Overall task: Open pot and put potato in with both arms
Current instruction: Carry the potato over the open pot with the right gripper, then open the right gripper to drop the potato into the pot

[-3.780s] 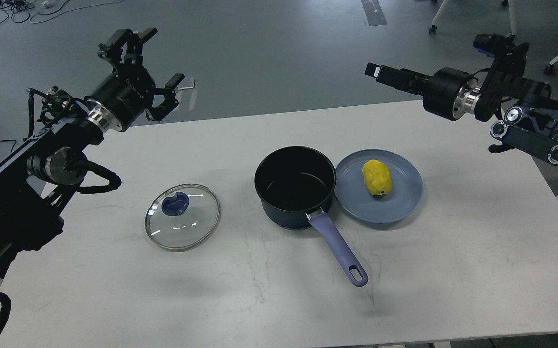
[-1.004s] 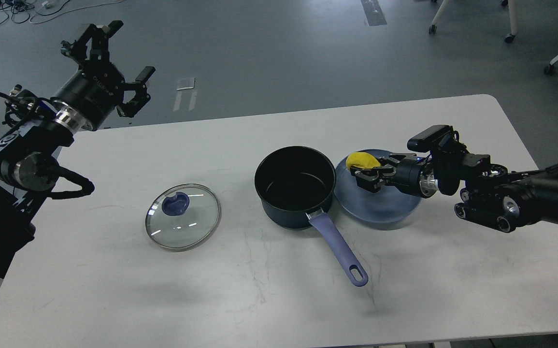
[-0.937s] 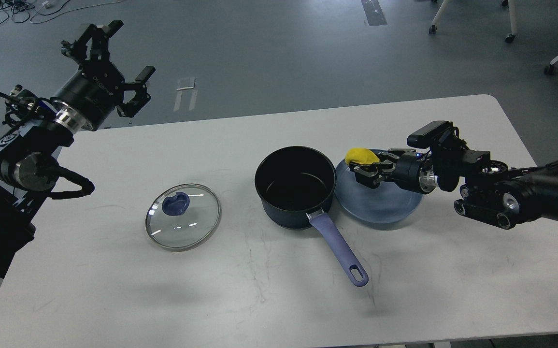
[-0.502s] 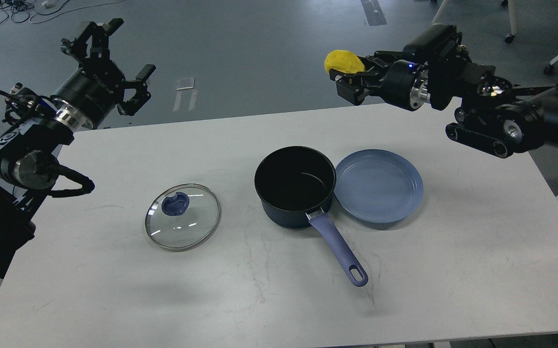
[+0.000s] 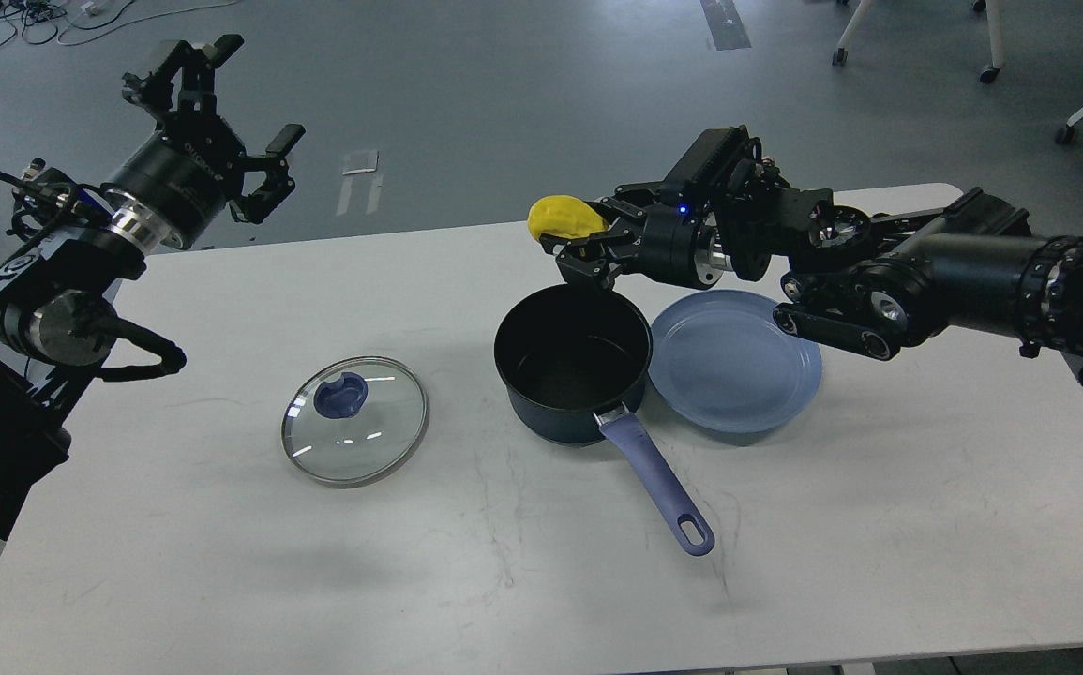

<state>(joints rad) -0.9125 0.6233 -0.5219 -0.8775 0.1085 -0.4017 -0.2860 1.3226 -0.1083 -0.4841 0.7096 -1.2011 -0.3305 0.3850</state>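
Yellow potato [image 5: 562, 217] sits pinched in our right gripper [image 5: 571, 246], upper centre of frame, raised above far rim of pot [image 5: 572, 361]. Right jaws closed on it near its lower side. We judge potato light, lumpy, somewhat slick; hold across its middle looks safest. Pot open on worktop [image 5: 925, 487], centre frame, glass lid [image 5: 354, 420] lying to its left, plate [image 5: 736, 361] touching its right side. Our left gripper [image 5: 213, 122], upper left, jaws spread wide, holds nothing.

navy pot [image 5: 571, 366] open on table, yellow potato [image 5: 561, 217] above
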